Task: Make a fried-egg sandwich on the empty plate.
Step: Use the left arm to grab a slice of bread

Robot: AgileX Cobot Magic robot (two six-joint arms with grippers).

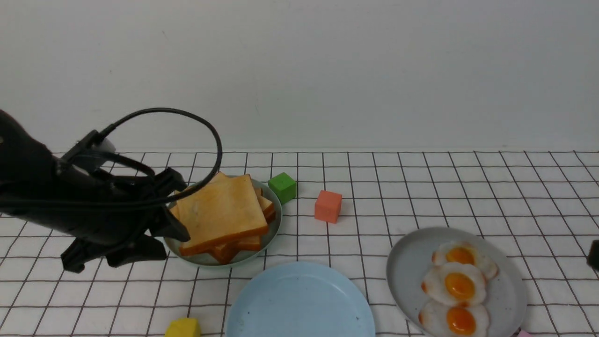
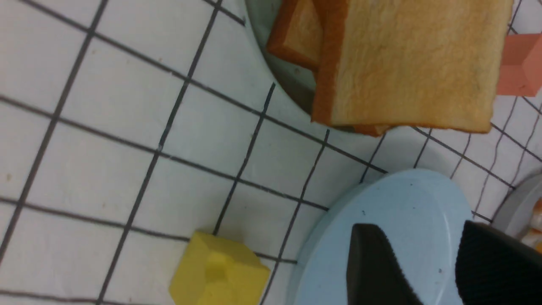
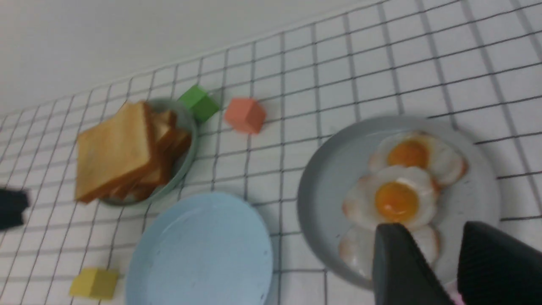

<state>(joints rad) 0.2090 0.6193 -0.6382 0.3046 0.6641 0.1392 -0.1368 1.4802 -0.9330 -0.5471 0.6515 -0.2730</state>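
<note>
Plainly, the toast is the left arm's business. Starting at the left, my left hand (image 1: pixel 174 208) sits just beside the sage-green plate (image 1: pixel 276 223). The toast stack (image 1: pixel 220 213) lies directly to its right, the top slice's crust edge turned toward the hand. That slice is square, so no long axis matters. It presents its thin edge, so I judge the grip must close across its thickness.

From the front the hand seems to bracket that edge, but I cannot tell depth there. The left wrist view settles it: the fingers (image 2: pixel 372 267) stand well open with nothing between them, only the pale blue plate (image 2: pixel 402 203) behind. The toast stack (image 2: pixel 410 63) is apart from them. A yellow block (image 2: pixel 218 271) lies near that plate's rim.

Further right, the pale blue plate lies bare at the near side of the table (image 1: pixel 421 187), between the toast and the grey plate (image 1: pixel 407 262), which carries three fried eggs (image 1: pixel 457 285). My right hand (image 1: pixel 594 255) is the nearer one to those. The front view gives only a dark sliver of it at the edge. Its own wrist view shows its fingers (image 3: pixel 398 262) parted and empty over the grey plate's near side.
</note>
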